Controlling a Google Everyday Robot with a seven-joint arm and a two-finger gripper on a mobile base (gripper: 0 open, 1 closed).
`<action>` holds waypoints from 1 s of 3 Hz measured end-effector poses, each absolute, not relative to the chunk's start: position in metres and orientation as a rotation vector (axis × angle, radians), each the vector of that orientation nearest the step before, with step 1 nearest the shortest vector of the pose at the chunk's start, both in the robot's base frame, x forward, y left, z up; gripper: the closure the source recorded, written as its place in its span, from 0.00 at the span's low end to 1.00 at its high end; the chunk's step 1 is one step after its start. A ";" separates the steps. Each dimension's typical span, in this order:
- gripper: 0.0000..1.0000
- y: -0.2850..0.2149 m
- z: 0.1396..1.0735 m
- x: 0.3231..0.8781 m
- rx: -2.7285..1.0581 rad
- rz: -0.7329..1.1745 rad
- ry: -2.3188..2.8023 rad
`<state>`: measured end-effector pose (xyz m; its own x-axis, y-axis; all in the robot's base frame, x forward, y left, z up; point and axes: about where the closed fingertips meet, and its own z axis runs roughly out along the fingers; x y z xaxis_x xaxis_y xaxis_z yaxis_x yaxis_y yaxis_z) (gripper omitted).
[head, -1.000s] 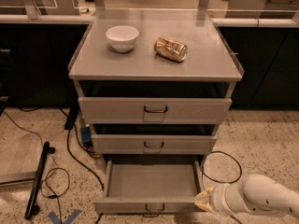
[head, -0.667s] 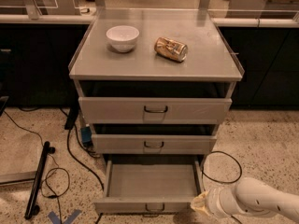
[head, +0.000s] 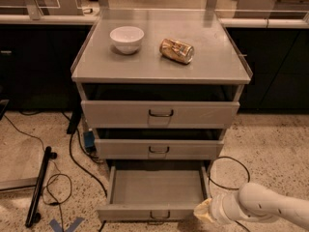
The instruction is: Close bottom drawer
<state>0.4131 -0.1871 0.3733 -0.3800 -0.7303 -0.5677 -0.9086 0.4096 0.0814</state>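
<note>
The bottom drawer point(head: 157, 186) of the grey metal cabinet is pulled far out, and its shallow tray is empty. Its slim front panel point(head: 125, 212) faces me, with a small dark wire handle point(head: 160, 216) at the middle. My gripper point(head: 204, 210) is at the lower right, at the end of the white arm point(head: 260, 206). It is right beside the front right corner of the drawer, at floor level. The middle drawer point(head: 159, 149) and the top drawer point(head: 160, 113) sit above, both pulled out only slightly.
A white bowl point(head: 127, 38) and a tipped-over can point(head: 176, 50) lie on the cabinet top point(head: 212, 62). Black cables point(head: 77, 166) run over the speckled floor on the left, beside a black bar point(head: 38, 187). A cable loop point(head: 231, 170) lies on the right. Dark counters stand behind.
The arm has slid a little to the left, bringing the gripper closer to the drawer's front right corner. The drawer has not moved.
</note>
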 end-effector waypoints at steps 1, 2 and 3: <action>1.00 -0.188 0.335 0.419 -1.321 0.620 2.265; 1.00 -0.188 0.296 0.425 -1.261 0.698 2.285; 1.00 -0.183 0.261 0.427 -1.239 0.758 2.275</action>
<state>0.4269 -0.1834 0.2615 -0.5025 -0.6160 -0.6066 -0.8568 0.4490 0.2537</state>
